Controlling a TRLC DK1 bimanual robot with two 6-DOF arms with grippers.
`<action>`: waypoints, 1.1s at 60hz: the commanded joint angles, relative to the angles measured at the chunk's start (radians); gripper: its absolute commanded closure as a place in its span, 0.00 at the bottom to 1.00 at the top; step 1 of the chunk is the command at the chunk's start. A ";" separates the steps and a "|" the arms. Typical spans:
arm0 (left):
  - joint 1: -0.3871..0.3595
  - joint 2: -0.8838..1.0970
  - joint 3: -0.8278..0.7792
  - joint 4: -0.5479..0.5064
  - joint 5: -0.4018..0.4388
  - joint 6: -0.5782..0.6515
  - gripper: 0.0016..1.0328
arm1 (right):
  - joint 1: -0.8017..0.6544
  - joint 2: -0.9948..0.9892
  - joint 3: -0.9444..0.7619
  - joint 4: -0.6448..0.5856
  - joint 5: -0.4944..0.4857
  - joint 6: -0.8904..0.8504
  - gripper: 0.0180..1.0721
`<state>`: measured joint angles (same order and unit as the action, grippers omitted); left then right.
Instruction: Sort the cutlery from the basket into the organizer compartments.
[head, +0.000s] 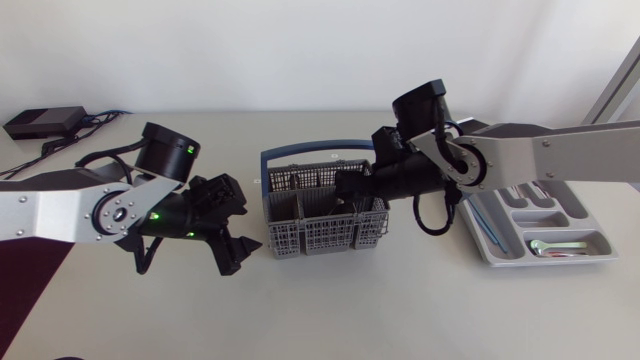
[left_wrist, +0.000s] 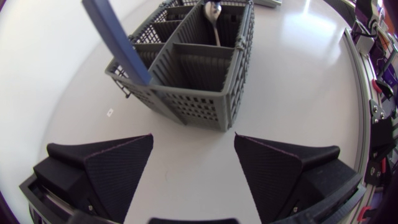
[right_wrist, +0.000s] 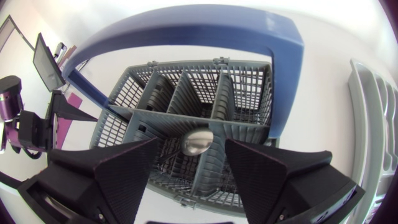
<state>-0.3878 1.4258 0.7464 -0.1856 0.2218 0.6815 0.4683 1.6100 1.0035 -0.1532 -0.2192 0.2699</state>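
Note:
The grey basket (head: 322, 222) with a blue handle (head: 300, 150) stands mid-table. My right gripper (head: 347, 188) hangs over its right half, open. In the right wrist view a metal spoon (right_wrist: 196, 141) stands in a basket compartment (right_wrist: 186, 99), its bowl up between the fingers of the right gripper (right_wrist: 189, 163) with a gap on both sides. My left gripper (head: 232, 242) is open and low over the table, just left of the basket. Its own view has the basket (left_wrist: 186, 74) ahead of the left gripper (left_wrist: 193, 158) and the spoon (left_wrist: 214, 22) at the far side. The grey organizer (head: 500, 255) lies at the right.
Inside the organizer lie a pale green spoon (head: 556, 244) in the front compartment and a blue-handled piece (head: 486, 222) in the left slot. A black box (head: 40, 122) with cables sits at the table's back left. Bare tabletop runs along the front.

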 joint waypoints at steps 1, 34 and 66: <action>-0.049 0.041 0.048 0.012 -0.016 0.006 0.13 | -0.017 -0.009 -0.029 -0.006 0.003 0.029 0.26; -0.194 0.111 0.087 0.032 -0.032 -0.053 0.13 | -0.025 0.045 -0.013 0.007 -0.006 0.038 0.26; -0.241 0.114 0.062 0.041 -0.042 -0.065 0.13 | -0.005 0.007 -0.017 0.037 -0.025 0.045 0.26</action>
<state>-0.6086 1.5177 0.8055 -0.1509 0.1665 0.6277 0.4496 1.6310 0.9993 -0.1448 -0.2302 0.2882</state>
